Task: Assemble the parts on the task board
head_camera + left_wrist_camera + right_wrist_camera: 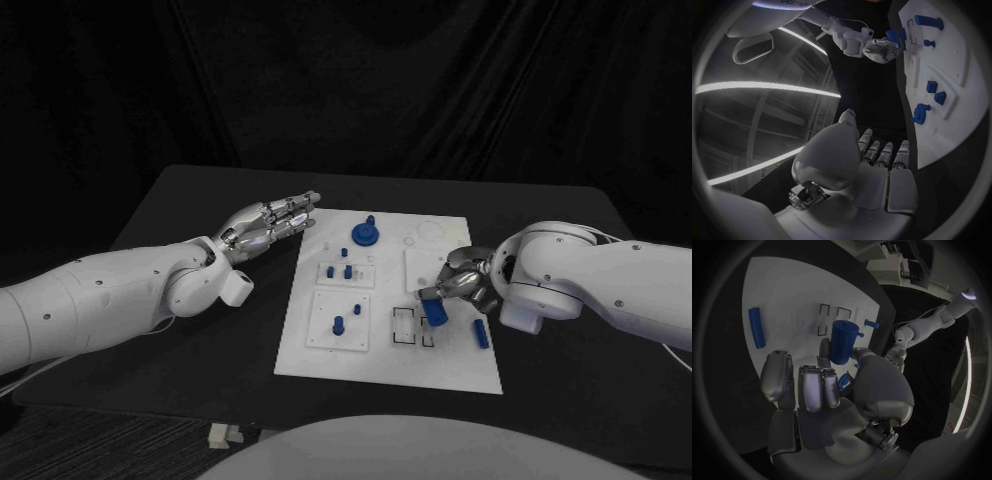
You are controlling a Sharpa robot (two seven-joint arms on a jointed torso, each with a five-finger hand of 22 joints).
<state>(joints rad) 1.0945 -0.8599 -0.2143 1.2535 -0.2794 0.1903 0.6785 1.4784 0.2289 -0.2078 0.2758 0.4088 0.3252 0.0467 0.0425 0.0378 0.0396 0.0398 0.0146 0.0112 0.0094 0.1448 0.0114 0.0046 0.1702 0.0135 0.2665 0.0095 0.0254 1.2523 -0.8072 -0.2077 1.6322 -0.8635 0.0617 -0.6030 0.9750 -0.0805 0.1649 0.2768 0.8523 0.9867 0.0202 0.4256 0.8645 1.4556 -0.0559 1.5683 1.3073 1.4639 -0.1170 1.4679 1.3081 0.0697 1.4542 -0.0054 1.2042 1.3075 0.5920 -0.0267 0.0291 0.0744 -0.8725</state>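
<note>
The white task board [447, 362] lies in the middle of the black table. My right hand [462, 283] hovers over the board's right half and pinches a blue cylinder [436, 311] between thumb and finger. The right wrist view shows the cylinder [842, 341] upright just above two rectangular slots [832, 320]. A long blue bar [480, 336] lies flat on the board right of the slots. My left hand [271, 225] floats at the board's far left corner, fingers stretched out and empty. A round blue knob part [366, 233] stands near it.
Small blue pegs [340, 272] stand in the board's left plates, with another peg [339, 324] just beyond them. Bare black table [173, 200] surrounds the board. The left wrist view shows my right hand [879, 50] across the board [954, 135].
</note>
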